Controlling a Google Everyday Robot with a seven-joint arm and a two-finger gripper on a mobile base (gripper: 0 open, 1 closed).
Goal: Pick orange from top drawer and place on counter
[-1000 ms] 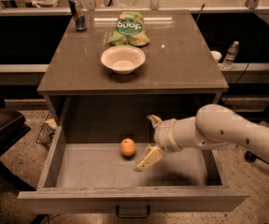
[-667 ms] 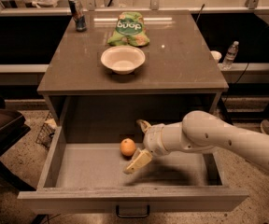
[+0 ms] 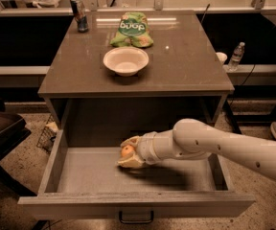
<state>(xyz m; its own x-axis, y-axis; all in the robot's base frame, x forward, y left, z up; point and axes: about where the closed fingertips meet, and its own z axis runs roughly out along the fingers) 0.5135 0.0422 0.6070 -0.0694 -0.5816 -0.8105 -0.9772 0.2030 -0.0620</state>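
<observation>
Claw [image 3: 124,152] placed around orange [image 3: 127,151] inside top drawer [image 3: 80,176]; closure could not be told.
If lifted before being clamped, orange could be dropped and rolled away from it.

White bowl [image 3: 126,61], green snack bag [image 3: 132,30] behind it, dark can [image 3: 79,14], water bottle [image 3: 236,56] far right.

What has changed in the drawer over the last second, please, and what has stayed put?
The gripper moved leftward across the top drawer and now sits around the orange; whether it has clamped it cannot be told. The orange lies roughly where it was, not lifted. The white bowl, green chip bag and can on the counter have not moved.
</observation>
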